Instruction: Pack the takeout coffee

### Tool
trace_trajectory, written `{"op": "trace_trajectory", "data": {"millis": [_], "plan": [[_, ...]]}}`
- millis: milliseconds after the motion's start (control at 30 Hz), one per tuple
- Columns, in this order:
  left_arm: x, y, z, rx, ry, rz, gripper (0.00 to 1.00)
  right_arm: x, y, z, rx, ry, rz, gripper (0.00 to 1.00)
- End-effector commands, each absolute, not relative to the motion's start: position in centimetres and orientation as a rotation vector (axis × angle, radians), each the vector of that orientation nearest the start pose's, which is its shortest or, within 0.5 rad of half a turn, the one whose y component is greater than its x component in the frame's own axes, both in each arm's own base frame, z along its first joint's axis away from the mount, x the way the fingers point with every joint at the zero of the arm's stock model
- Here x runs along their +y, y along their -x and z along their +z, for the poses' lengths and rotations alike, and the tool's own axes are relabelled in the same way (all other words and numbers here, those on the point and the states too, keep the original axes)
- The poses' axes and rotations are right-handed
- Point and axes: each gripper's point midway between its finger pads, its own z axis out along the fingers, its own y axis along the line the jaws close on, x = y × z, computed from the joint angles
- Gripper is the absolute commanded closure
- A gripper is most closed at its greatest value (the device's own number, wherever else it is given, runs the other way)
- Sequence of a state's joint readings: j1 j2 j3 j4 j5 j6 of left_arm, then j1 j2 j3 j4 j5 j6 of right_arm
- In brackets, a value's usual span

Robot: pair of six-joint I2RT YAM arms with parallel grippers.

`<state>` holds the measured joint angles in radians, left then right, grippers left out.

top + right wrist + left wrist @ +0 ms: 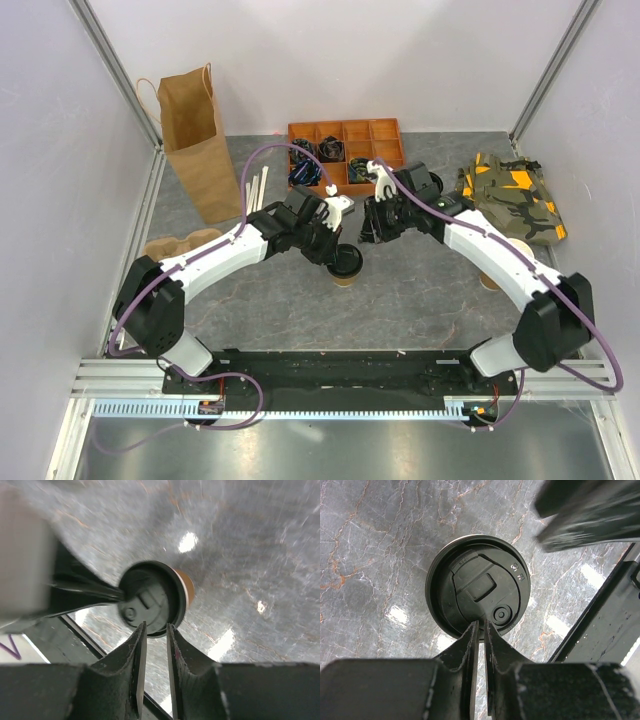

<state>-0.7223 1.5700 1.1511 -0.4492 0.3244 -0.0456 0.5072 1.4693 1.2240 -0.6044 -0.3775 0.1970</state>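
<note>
Tan kraft-paper cup with round black plastic lid (348,264), mid grey surface (430,295). Left gripper (481,624) jaws nearly together at its rim; right gripper (156,626) jaws apart, empty.

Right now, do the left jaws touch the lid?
Cannot tell. Left wrist view: jaws of the left gripper overlap the lid at its rim, but looking straight down hides any height gap.

Takeout coffee (345,265): I see it mid-table (420,300).
Paper bag (195,150): at 10 o'clock from it.
Compartment tray (385,150): at 12 o'clock, behind.
Camouflage cloth (515,200): at 2 o'clock.
</note>
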Motion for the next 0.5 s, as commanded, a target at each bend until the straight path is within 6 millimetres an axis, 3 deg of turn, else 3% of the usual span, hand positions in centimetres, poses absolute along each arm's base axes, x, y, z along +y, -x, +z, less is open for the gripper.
{"op": "trace_trajectory", "data": {"millis": [0,333,400,467], "plan": [[-29.0,-24.5,9.5,2.433,-1.002,-0.671,0.84,24.2,-28.9,18.0,2.396,0.485,0.783,0.71],[-29.0,-24.4,9.1,2.449,-1.006,-0.681,0.84,23.6,-26.9,8.9,2.612,0.480,0.773,0.77],[-29.0,-24.4,8.9,2.454,-1.007,-0.679,0.85,23.2,-26.8,8.1,2.646,0.484,0.751,0.78],[-29.0,-24.3,8.7,2.462,-1.004,-0.684,0.85,22.9,-27.1,8.6,2.645,0.480,0.741,0.80]]}}
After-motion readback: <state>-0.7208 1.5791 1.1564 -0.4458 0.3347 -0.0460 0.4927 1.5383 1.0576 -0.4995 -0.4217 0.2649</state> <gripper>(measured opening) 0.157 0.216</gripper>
